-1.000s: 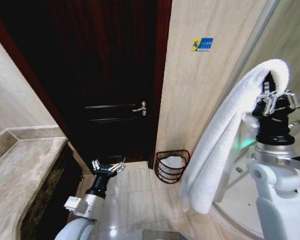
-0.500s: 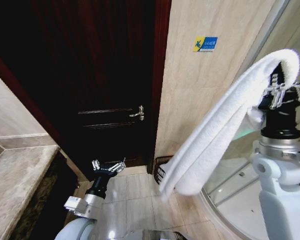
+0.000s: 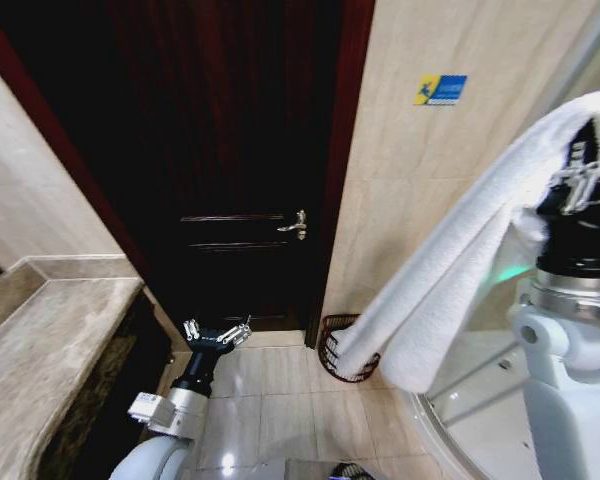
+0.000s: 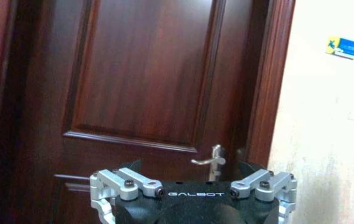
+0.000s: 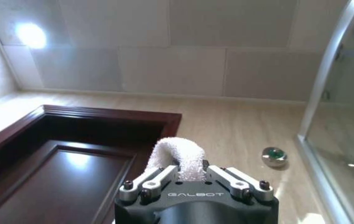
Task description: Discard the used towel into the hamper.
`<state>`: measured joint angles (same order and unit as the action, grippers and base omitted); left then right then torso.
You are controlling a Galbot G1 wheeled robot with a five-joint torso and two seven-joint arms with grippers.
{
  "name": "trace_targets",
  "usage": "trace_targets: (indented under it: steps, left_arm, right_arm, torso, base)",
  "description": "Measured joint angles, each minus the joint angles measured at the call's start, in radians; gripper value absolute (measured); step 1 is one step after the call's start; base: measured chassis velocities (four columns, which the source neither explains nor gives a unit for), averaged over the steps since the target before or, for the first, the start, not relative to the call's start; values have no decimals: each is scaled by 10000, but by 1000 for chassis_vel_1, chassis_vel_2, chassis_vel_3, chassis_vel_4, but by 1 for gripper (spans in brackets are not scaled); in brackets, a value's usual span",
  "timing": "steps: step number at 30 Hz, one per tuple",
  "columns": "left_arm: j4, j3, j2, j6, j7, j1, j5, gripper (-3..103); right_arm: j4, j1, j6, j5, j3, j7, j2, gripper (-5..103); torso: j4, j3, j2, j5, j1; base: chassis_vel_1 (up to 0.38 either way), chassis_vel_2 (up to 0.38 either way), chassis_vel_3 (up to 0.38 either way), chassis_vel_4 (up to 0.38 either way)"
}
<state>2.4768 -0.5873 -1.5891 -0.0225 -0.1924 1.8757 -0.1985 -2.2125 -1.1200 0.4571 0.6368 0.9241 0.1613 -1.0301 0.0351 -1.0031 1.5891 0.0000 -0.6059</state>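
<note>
head view: the right hand [image 3: 590,180], at the right edge, is closed on the towel [image 3: 450,270], whose long tail hangs over the hamper [image 3: 342,350] on the floor at lower centre. released from this height, the towel could catch the rim and slide out. the left hand [image 3: 218,334], lower left, is spread open and empty.

right wrist view: the towel [image 5: 178,156] is pinched between the fingers.
</note>
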Motion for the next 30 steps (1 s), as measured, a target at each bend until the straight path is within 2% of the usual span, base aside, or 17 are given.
trace_targets:
  steps: [14, 22, 30]
  left_arm:
    - [0, 0, 0, 0, 1, 0, 0, 100]
    - [0, 0, 0, 0, 0, 0, 0, 100]
    - [0, 0, 0, 0, 0, -1, 0, 100]
  right_arm:
    - [687, 483, 42, 257, -1, 458, 183, 8]
    - [1030, 851, 67, 348, -209, 492, 289, 8]
    - [1762, 1826, 79, 503, -470, 585, 554, 8]
  torso:
    - [-2, 1, 1, 1, 3]
    - [-1, -2, -3, -3, -4]
    - [0, -2, -6, -1, -3]
  base:
    - [-15, 17, 18, -10]
    - [-142, 147, 155, -164]
    - [-67, 60, 48, -44]
